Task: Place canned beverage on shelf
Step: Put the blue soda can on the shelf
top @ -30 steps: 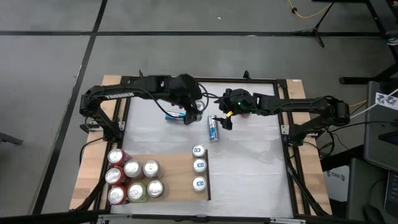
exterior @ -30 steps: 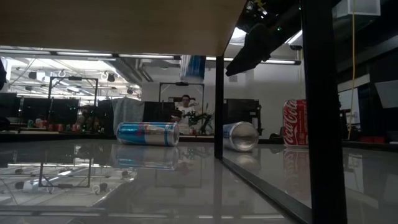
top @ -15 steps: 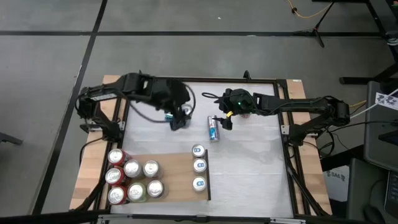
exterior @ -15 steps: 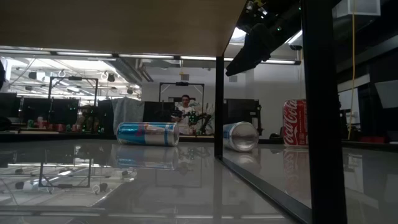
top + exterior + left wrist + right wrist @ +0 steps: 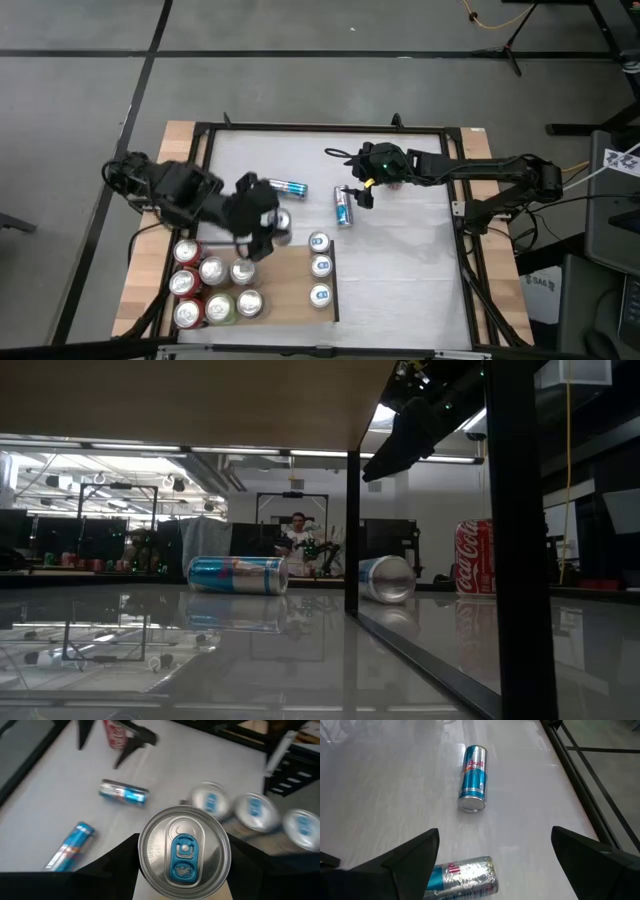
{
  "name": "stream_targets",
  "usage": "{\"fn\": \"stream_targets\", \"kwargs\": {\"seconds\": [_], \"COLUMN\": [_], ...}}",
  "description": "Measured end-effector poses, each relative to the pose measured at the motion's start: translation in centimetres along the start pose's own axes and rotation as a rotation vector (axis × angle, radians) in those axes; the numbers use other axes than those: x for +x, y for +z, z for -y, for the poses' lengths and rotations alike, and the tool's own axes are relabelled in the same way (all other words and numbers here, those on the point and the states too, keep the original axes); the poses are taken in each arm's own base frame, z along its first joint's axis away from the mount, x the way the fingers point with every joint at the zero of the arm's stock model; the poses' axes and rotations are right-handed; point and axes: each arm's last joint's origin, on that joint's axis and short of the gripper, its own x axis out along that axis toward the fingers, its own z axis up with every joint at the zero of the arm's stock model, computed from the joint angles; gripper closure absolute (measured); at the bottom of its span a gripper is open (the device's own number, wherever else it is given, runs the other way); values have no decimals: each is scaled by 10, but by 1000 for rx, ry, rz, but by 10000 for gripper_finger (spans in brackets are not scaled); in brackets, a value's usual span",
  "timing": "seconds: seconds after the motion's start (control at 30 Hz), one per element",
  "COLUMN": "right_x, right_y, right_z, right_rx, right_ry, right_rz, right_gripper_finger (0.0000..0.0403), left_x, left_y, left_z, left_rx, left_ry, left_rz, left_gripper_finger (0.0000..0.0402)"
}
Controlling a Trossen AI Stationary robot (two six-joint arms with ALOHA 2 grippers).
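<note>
My left hand (image 5: 262, 232) grips a can (image 5: 184, 851) over the shelf (image 5: 290, 300) – ten cans stand there, two cans lie on the worktop (image 5: 400, 260), right hand (image 5: 358, 190) gapes empty

1. Both arms are dark, built of slim jointed links.
2. The right arm (image 5: 480, 170) shows a small green light and a yellow tag near its wrist.
3. The right end effector (image 5: 490, 865) has broad, wedge-shaped black fingers (image 5: 410, 857).
</note>
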Motion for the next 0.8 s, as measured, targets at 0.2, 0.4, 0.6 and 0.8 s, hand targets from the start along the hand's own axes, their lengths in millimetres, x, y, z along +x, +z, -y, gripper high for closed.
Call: {"fn": "stream_targets", "kwargs": {"seconds": [0.2, 0.4, 0.6, 0.8], "right_x": [0, 0, 0, 0], "right_y": [0, 0, 0, 0], "right_z": [0, 0, 0, 0], "right_rx": [0, 0, 0, 0], "right_ry": [0, 0, 0, 0], "right_rz": [0, 0, 0, 0], "right_gripper_finger": [26, 26, 26, 26], "left_x": [-5, -1, 11, 25], "left_y": [-22, -40, -55, -68], "left_z": [27, 53, 69, 81], "left_rx": [-2, 17, 29, 51], "left_ry": [-38, -113, -156, -197], "left_rz": [19, 60, 75, 90], "left_gripper_finger": [182, 182, 182, 182]}}
